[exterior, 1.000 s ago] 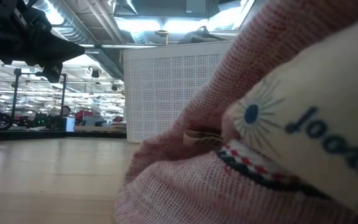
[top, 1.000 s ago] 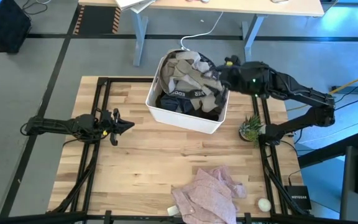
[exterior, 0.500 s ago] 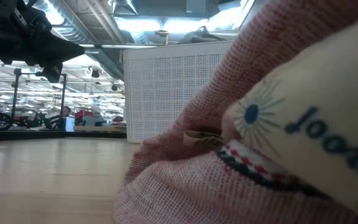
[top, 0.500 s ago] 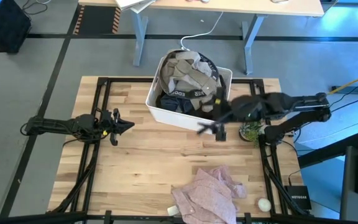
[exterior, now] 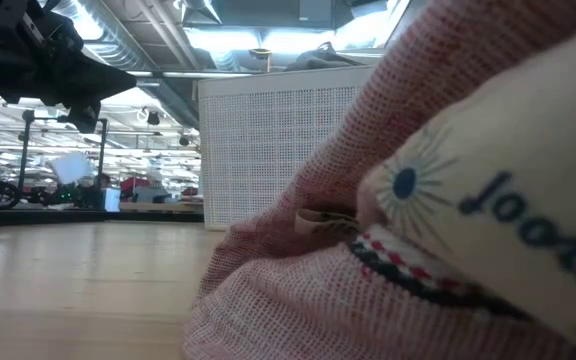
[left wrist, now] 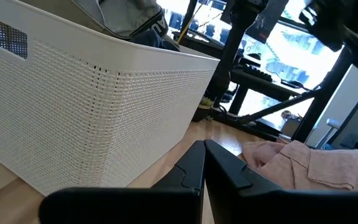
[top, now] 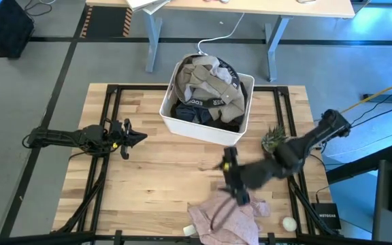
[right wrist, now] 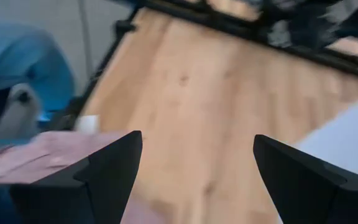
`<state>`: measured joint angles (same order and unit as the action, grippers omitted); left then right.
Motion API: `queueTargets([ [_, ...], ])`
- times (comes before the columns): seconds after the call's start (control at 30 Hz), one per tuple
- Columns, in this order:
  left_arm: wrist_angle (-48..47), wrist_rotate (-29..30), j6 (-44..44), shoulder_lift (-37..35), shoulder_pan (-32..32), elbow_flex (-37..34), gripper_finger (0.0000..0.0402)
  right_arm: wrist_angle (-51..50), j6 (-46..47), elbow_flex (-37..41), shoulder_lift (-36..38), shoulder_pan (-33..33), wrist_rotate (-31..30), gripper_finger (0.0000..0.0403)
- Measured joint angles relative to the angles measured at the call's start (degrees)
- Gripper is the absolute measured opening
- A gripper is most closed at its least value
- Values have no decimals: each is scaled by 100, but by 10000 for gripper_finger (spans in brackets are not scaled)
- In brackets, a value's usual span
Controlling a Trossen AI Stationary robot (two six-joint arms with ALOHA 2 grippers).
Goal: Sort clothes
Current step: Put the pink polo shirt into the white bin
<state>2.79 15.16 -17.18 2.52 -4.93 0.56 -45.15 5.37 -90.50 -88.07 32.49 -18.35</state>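
Positioning the right gripper (top: 233,184) above the near part of the counter (top: 155,177), we are holding its jaws wide apart and empty, just beside the upper edge of the pale pink garment (top: 230,214). That garment is lying crumpled on the counter's near edge, well apart from the white bin (top: 203,129). The remaining clothes (top: 206,88), grey-beige and black pieces among them, are sitting heaped inside the bin. The left gripper (top: 136,138) is waiting over the counter's left side, beside the bin, with its jaws together and holding nothing.

We are judging the risks as follows. The pink fabric is thin and bunched, so a shallow descent may be pinching only one fold, and the garment may be slipping free on lifting. A descent too deep may be driving the fingertips into the wood. The small plant (top: 274,139) and the white round object (top: 289,223) are standing near the right arm and may be getting knocked.
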Motion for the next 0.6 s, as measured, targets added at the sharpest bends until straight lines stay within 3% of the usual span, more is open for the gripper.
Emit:
queueTargets([
  [0.33,0,0,-1,-2,0,0,4,21,1232,2,-909,1168,3,324],
  [0.6,0,1,1,-2,0,-1,4,216,1377,2,-1637,1677,56,324],
])
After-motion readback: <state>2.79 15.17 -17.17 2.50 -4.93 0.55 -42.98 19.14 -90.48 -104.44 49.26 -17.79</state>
